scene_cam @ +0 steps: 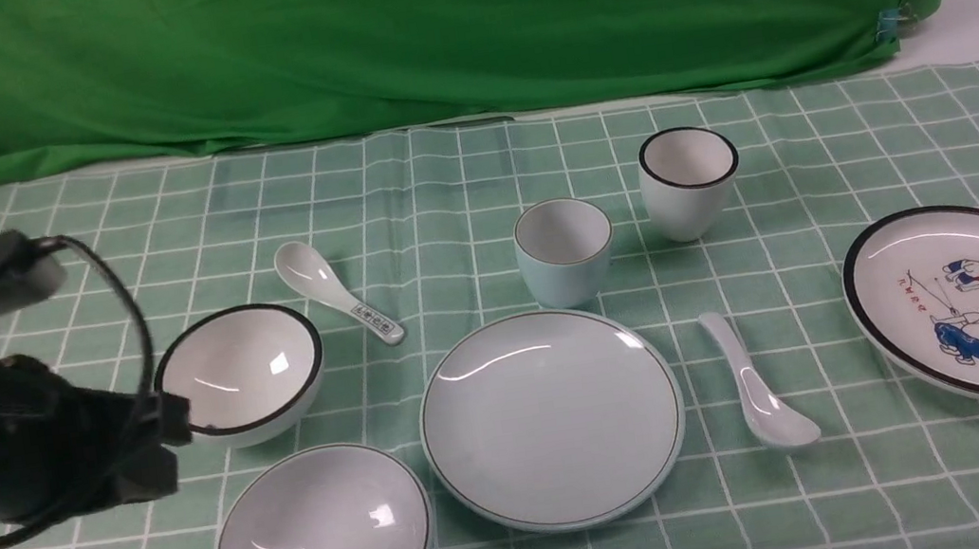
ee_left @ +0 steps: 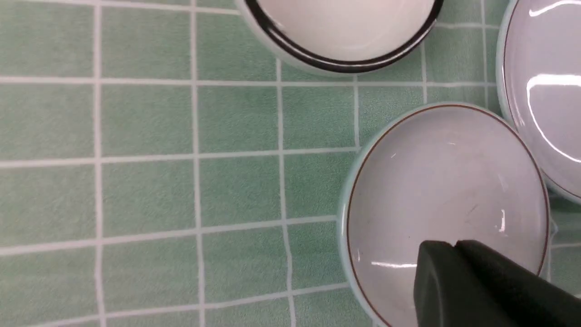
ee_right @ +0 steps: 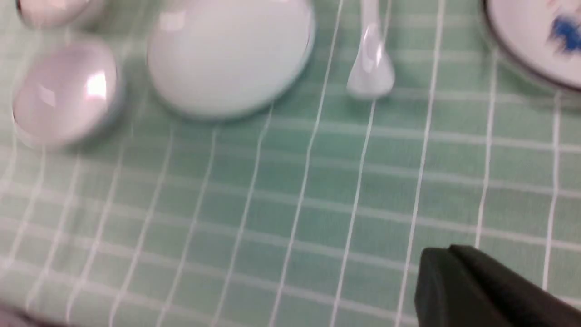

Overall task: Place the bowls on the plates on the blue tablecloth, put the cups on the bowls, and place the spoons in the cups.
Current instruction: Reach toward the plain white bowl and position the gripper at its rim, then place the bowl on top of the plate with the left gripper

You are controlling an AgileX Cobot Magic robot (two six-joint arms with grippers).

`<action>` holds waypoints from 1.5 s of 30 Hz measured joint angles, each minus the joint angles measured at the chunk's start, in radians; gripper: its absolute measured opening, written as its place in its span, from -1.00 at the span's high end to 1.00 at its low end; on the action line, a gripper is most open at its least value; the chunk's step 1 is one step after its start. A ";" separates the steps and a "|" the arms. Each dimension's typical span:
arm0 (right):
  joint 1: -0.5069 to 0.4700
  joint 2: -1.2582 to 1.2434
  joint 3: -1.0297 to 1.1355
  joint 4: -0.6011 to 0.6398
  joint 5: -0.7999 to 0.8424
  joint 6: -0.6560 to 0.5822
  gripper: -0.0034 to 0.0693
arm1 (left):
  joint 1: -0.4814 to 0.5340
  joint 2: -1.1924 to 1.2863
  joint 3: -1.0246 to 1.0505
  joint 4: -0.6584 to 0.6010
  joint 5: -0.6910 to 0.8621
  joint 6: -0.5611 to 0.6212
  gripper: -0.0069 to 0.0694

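The blue bowl (scene_cam: pixel 324 542) sits empty at the near edge of the tablecloth (scene_cam: pixel 462 211), just left of the blue plate (scene_cam: pixel 553 419) and not on it. Just behind it stands the white bowl (scene_cam: pixel 240 372), also empty and directly on the cloth. The blue plate lies at centre and the white plate (scene_cam: pixel 977 302), with its cartoon figures, lies well apart at the right; both are bare. Behind the blue plate the blue cup (scene_cam: pixel 565 249) stands upright, with the white cup (scene_cam: pixel 690 179) near it, to the right and farther back. The marked spoon (scene_cam: pixel 337 291) lies just right of the white bowl. The plain spoon (scene_cam: pixel 759 385) lies between the two plates, scoop toward the camera. The left arm (scene_cam: pixel 4 429) reaches in from the left, its dark end overlapping the white bowl's left rim in the front view. The left wrist view shows the left gripper (ee_left: pixel 454 272) over the blue bowl's inside; only a dark finger part is seen, but it is shut. The right gripper (ee_right: pixel 458 277) appears only in its blurred wrist view, over bare cloth, likewise shut. A green backdrop (scene_cam: pixel 416 26) hangs behind.
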 joint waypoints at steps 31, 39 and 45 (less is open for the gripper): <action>0.026 0.111 -0.011 0.002 -0.107 -0.029 0.64 | -0.134 0.361 -0.018 0.239 -0.148 -0.276 0.48; 0.026 0.111 -0.011 0.002 -0.108 -0.029 0.58 | -0.134 0.285 -0.136 0.239 0.024 -0.251 0.76; 0.026 0.111 -0.011 0.002 -0.108 -0.029 0.54 | -0.169 0.244 -0.300 0.005 0.011 -0.126 0.76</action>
